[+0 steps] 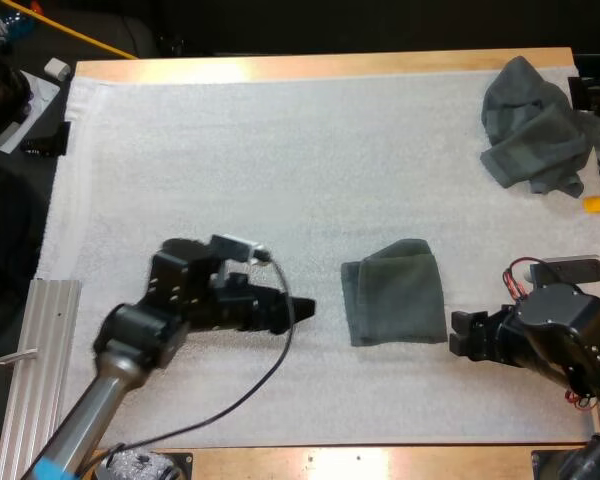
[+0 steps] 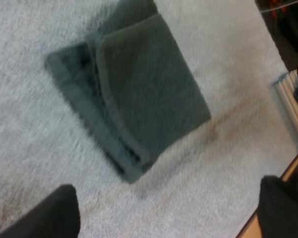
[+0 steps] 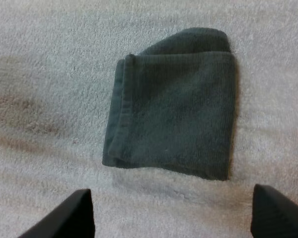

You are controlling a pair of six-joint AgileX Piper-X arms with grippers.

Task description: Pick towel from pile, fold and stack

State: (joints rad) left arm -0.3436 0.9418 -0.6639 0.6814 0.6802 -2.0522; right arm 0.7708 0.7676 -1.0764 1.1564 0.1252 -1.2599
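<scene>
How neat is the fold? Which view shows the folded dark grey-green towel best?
Right wrist view: the folded dark grey-green towel lies whole, square-on, layered edge plain. Left wrist view shows it askew, its far flap cut off; high view, from farther off.

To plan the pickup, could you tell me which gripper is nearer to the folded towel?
Right. The right gripper is open, almost touching one edge of the folded towel; the left gripper, also open, stands off the opposite edge with a visible gap.
</scene>
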